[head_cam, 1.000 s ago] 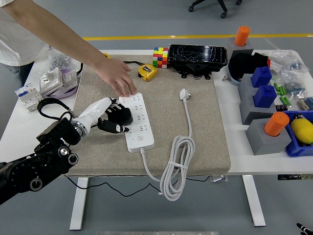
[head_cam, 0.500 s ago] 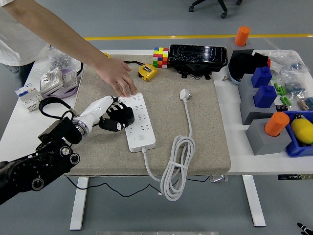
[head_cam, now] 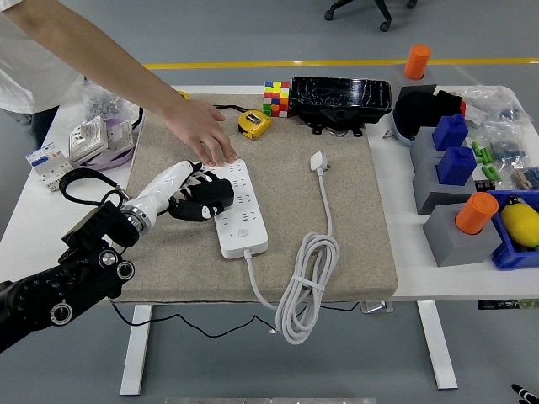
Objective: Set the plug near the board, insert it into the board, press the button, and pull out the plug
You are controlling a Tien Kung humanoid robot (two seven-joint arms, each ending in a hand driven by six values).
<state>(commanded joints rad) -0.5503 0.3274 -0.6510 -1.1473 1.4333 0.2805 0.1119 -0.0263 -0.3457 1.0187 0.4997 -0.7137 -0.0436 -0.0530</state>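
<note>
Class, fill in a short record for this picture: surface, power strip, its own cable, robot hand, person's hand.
surface: beige mat on a white table
power strip: white board, lying flat on the mat
cable: plug lies loose; cord coiled near the table's front edge
robot hand: left hand at the board's left edge
person's hand: hand pressing the board's far end

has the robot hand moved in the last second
Yes. The robot hand has shifted slightly up the picture, along the power strip's left edge, toward the person's hand holding its far end.
</note>
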